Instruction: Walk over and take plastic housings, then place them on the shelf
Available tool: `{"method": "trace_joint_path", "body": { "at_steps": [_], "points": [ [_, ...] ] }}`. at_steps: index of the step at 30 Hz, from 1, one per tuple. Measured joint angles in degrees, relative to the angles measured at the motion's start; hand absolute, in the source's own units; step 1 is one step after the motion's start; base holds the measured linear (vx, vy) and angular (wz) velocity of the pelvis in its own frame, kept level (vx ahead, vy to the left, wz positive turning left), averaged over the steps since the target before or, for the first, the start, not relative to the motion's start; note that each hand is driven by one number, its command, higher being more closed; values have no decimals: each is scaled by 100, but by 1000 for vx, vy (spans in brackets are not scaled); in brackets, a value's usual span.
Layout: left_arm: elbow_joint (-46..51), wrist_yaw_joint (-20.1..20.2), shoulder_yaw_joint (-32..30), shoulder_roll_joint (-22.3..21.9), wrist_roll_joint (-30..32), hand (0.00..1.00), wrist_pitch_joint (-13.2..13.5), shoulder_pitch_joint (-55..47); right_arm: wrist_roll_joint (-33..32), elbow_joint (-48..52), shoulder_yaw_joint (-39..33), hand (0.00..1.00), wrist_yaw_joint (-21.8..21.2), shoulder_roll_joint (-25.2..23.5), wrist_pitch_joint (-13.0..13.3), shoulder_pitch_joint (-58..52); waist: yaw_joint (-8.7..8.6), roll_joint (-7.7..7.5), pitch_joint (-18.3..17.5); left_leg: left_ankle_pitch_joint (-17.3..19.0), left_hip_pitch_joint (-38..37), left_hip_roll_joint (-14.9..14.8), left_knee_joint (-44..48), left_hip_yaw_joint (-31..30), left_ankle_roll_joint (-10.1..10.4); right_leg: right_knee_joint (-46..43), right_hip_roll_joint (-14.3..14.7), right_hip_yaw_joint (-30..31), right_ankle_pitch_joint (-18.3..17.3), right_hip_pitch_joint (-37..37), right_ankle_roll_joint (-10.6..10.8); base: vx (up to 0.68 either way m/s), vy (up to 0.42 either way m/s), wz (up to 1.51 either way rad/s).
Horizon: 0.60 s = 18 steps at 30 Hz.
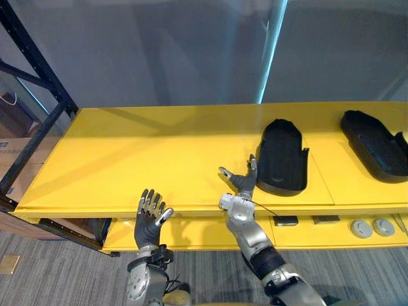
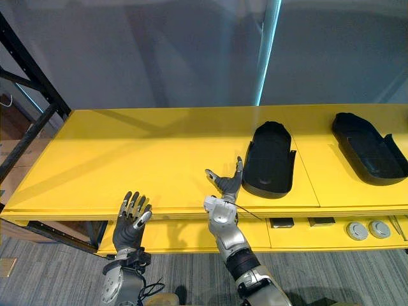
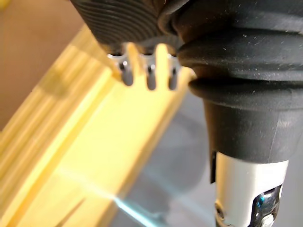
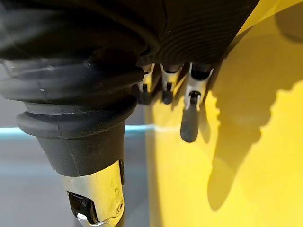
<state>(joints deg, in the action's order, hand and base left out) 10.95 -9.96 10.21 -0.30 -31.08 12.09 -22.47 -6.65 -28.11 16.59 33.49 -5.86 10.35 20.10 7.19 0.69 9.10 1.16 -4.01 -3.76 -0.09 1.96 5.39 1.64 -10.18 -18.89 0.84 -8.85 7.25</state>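
Fingers (image 1: 252, 167) of the right hand (image 1: 241, 186) are straight and spread wide, so this hand is open and holds nothing. It rests over the front part of the yellow shelf (image 1: 146, 153). The nearer housing (image 1: 280, 156) lies on the shelf just beside the fingertips, on the robot's right side of the hand. I cannot tell if a fingertip touches its edge.

The left hand (image 1: 150, 220) is lower down, at the front edge of the shelf, well apart from both housings. Its fingers are straight too, so it is open and holds nothing.

I count two black plastic housings. The other housing (image 1: 376, 143) lies on the same shelf top, farther to the robot's right, apart from the nearer one. On the lower yellow board under the shelf top I count two round grey discs (image 1: 361, 227) side by side, and two small dark pieces (image 1: 285, 220) next to them.

The nearer housing is long and flat. Its long side runs from the front of the shelf to the back, and its round end points to the back wall (image 1: 191, 51). Its wider end is close to the front. The other housing lies on a slant: its back end leans to the robot's left and its front end leans to the right.

A black rack post (image 1: 38, 83) stands at the left end of the shelf.
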Motion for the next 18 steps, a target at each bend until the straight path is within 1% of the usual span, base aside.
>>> {"method": "trace_joint_path", "body": {
  "at_steps": [2,3,4,5,6,7,8,10,11,16,18],
  "points": [
    [4,45,-17,-3,2,0,-3,8,-77,285,133,0,-769,116,359,-80,-7,-9,-6,-1,-4,-2,-21,0,1,10,5,-2,3,0,2,0,0,0],
    [5,77,-29,-1,2,0,-4,6,-100,417,219,0,-965,162,474,-92,-7,-15,-9,-1,-7,-2,-28,0,1,15,7,-3,5,0,4,0,0,0],
    [7,165,-61,1,5,0,-5,8,-110,752,394,0,-1291,257,640,-94,-9,-33,-20,-1,-5,-4,-34,-2,1,27,10,-4,7,-2,5,0,0,0],
    [9,193,-73,2,7,0,-5,9,-110,932,448,0,-1419,304,741,-94,-9,-51,-32,-1,-4,-4,-38,-4,1,34,12,-7,9,-6,7,19,-4,4],
    [11,259,-108,-1,11,0,-4,9,-98,1356,548,0,-1601,373,858,-92,-11,-93,-58,-1,-4,-3,-41,-13,2,49,14,-18,10,-20,8,24,-4,5],
    [11,333,-157,0,14,0,-2,8,-27,1737,597,0,-1686,424,961,-80,-11,-147,-91,-1,-4,-2,-46,-15,2,58,13,-24,10,-26,8,24,-3,5],
    [11,367,-186,2,15,0,0,8,34,1918,599,0,-1717,446,962,-75,-11,-177,-110,-1,-4,0,-50,-17,2,59,12,-27,10,-27,8,0,0,0],
    [11,412,-281,13,21,0,1,13,66,2517,560,0,-1814,587,964,-76,-22,-288,-181,-1,-6,12,-65,-16,1,61,2,-29,10,-26,8,0,0,0],
    [11,428,-503,205,24,0,8,75,20,3484,-5,0,-1965,1106,936,-363,-176,-357,-419,-34,-90,101,-187,64,-31,63,-54,13,42,-6,63,0,0,0],
    [11,428,-501,206,25,0,9,78,18,3489,-8,0,-1967,1106,936,-430,-181,-358,-420,-34,-83,104,-175,52,-31,60,-56,9,44,-7,62,0,0,1],
    [23,416,-501,206,99,0,15,113,-85,3491,-9,0,-2007,1106,930,-846,-177,-358,-420,-33,-15,121,-123,10,-31,24,-67,-4,46,28,63,0,0,7]
  ]
}}
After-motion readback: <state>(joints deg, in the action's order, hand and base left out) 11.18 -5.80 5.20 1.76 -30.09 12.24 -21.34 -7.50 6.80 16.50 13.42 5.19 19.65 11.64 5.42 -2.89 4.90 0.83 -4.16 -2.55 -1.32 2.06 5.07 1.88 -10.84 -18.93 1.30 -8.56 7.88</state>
